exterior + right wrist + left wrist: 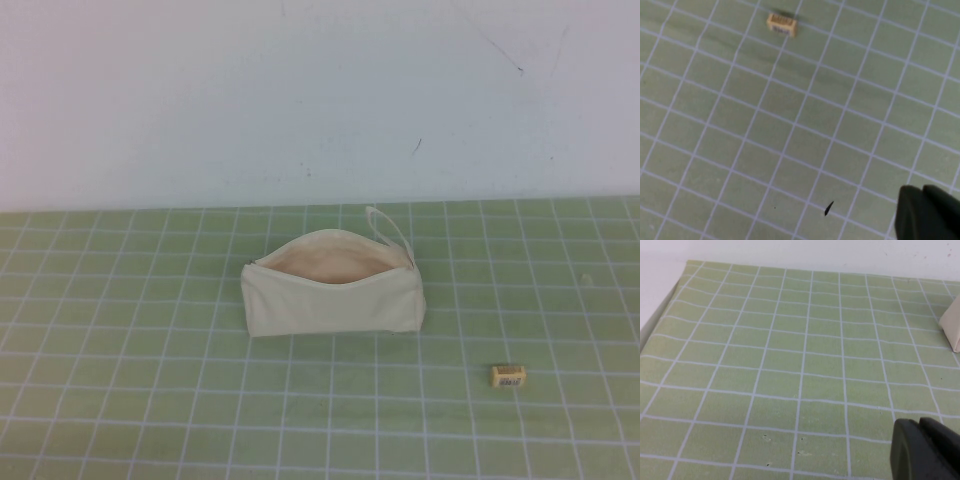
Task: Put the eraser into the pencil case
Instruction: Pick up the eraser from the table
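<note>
While the pencil case (330,295) lies unzipped mid-tabletop (120,400), the eraser (508,376) sits well apart toward the near right corner, untouched. Left hand (925,450) hovers off the case's left end, right hand (927,215) near the eraser; both are shut and empty. Nothing done yet.

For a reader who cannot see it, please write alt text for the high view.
An open cream pencil case lies on a green grid mat, its peach lining showing and its loop strap at the far right end. A tiny yellow eraser lies apart, nearer and to its right. Neither the left pincer nor the right pincer appears here.
</note>
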{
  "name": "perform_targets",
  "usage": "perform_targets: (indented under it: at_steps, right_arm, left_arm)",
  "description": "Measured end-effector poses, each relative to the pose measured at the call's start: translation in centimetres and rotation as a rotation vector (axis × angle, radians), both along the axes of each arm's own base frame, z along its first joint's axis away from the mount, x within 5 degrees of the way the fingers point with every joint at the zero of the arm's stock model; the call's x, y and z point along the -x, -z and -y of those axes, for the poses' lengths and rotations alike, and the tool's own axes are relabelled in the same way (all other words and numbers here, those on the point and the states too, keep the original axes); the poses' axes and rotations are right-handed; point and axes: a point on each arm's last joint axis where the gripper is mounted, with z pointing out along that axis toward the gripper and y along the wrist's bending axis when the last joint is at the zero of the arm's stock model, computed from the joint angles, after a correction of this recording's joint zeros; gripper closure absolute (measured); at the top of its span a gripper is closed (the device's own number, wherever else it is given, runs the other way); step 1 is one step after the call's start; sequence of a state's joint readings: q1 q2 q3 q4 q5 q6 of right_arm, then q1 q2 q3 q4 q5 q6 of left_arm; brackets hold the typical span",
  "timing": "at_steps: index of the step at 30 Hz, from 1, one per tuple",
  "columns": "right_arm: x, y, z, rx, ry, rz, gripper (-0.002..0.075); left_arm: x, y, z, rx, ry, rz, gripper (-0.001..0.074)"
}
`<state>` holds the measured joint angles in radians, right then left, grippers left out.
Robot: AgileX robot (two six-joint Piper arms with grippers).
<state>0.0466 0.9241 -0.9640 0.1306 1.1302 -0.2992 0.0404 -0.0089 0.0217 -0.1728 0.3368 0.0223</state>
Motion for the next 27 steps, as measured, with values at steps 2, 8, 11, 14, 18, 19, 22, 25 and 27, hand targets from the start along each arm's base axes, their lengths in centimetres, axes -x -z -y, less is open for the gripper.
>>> perform_targets:
  at_steps: [2, 8, 11, 14, 18, 19, 22, 25, 27]
  right_arm:
    - [-1.6, 0.1, -0.6, 0.008, -0.043, -0.06, 0.0727]
    - [-5.9, 1.2, -4.2, 0.069, -0.151, -0.183, 0.0727]
    - [-7.5, 2.0, -6.2, 0.168, -0.147, -0.22, 0.0727]
    - [-8.9, 2.9, -8.4, 0.268, -0.145, -0.242, 0.0727]
    - [-9.8, 4.1, -12.0, 0.352, -0.225, -0.243, 0.0727]
    - [-10.0, 4.5, -12.7, 0.362, -0.242, -0.249, 0.0727]
    - [-10.6, 6.1, -14.3, 0.381, -0.254, -0.292, 0.0727]
    - [-11.4, 7.6, -14.8, 0.373, -0.159, -0.325, 0.0727]
    - [-11.9, 8.5, -15.0, 0.361, -0.09, -0.337, 0.0717]
  left_arm:
    - [0.0, 0.0, 0.0, 0.0, 0.0, 0.0, 0.0739]
    - [0.0, 0.0, 0.0, 0.0, 0.0, 0.0, 0.0739]
    - [0.0, 0.0, 0.0, 0.0, 0.0, 0.0, 0.0739]
    - [0.0, 0.0, 0.0, 0.0, 0.0, 0.0, 0.0739]
    - [0.0, 0.0, 0.0, 0.0, 0.0, 0.0, 0.0739]
    - [0.0, 0.0, 0.0, 0.0, 0.0, 0.0, 0.0739]
    - [0.0, 0.0, 0.0, 0.0, 0.0, 0.0, 0.0739]
    - [0.0, 0.0, 0.0, 0.0, 0.0, 0.0, 0.0739]
    - [0.0, 0.0, 0.0, 0.0, 0.0, 0.0, 0.0739]
